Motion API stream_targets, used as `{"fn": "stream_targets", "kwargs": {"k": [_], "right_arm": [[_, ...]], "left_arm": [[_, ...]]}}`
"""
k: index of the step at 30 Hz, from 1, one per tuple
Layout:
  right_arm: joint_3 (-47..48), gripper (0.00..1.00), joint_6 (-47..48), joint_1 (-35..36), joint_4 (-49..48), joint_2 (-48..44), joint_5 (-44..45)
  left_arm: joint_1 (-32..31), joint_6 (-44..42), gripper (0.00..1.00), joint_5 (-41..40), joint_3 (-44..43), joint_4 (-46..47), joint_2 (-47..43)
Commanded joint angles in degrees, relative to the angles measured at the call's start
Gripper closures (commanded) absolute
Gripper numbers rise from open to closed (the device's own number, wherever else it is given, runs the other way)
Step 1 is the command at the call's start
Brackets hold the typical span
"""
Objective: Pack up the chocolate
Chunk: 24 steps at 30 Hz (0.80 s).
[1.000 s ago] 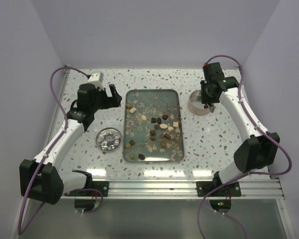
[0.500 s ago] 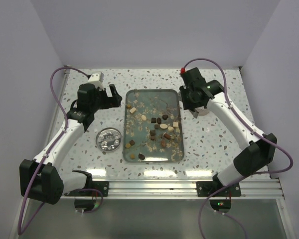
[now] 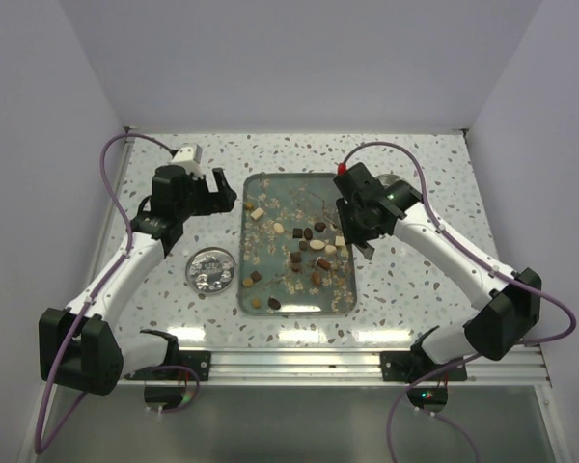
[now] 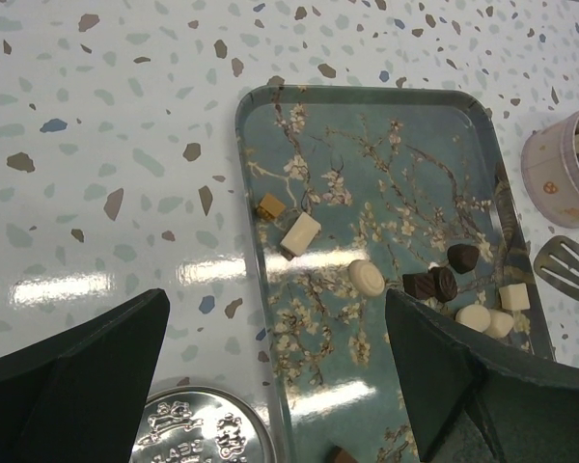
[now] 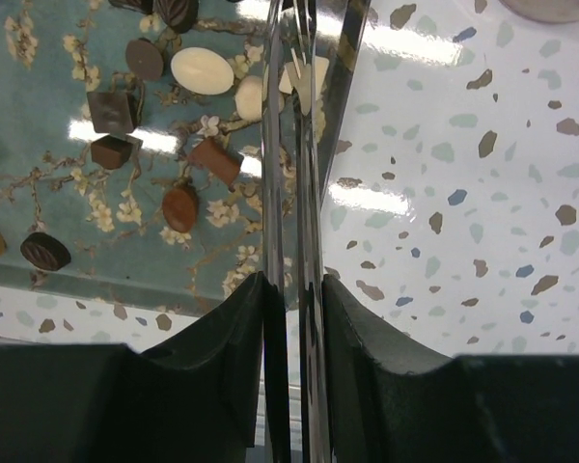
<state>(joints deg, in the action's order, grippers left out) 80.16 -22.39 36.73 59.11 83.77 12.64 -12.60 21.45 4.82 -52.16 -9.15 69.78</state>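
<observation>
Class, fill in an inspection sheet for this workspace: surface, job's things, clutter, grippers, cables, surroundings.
Surface: speckled terrazzo table, glare patches.
Job's things: chocolates scattered on the blossom-patterned tray; pink tin beside its right rim.
Clutter: round silver tin lid with an embossed pattern, left of the tray.
Grippers: left gripper open, empty, near the tray's far left corner; right gripper shut on metal tongs over the tray's right rim.
Cables: purple cables loop off both arms.
Surroundings: plain pale walls; nothing else seen.
</observation>
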Motion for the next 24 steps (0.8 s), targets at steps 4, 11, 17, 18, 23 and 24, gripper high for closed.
{"fn": "stream_targets", "kwargs": {"k": [4,11,17,18,23,24], "right_arm": [[-4.3,0.66,-3.09,0.62,-0.49,-5.19,3.09],[-8.61,0.62,-4.15,1.15,-2.25,-7.04,2.82],[-9.06,0.6,-4.41,1.68,-3.83,-6.42,3.35],[-8.97,0.6,-4.33,1.76,-3.92,-6.07,3.44],[-8.53,0.56,-4.76,2.2,-4.88,-4.49,4.23],[-8.44,0.55,-4.68,2.2,-4.71,-4.14,4.4]], "left_arm": [[0.21,-1.24,0.0,-0.69,1.97,-0.26,-1.75],[0.21,-1.24,0.0,0.01,5.14,0.45,-4.21],[0.21,-2.11,0.0,-0.16,5.75,-0.61,-5.27],[0.21,-2.12,0.0,-0.16,5.76,-0.61,-5.53],[0.21,-2.21,0.0,-0.42,6.02,-0.87,-6.14],[0.21,-2.29,0.0,-0.51,6.02,-0.87,-6.15]]}}
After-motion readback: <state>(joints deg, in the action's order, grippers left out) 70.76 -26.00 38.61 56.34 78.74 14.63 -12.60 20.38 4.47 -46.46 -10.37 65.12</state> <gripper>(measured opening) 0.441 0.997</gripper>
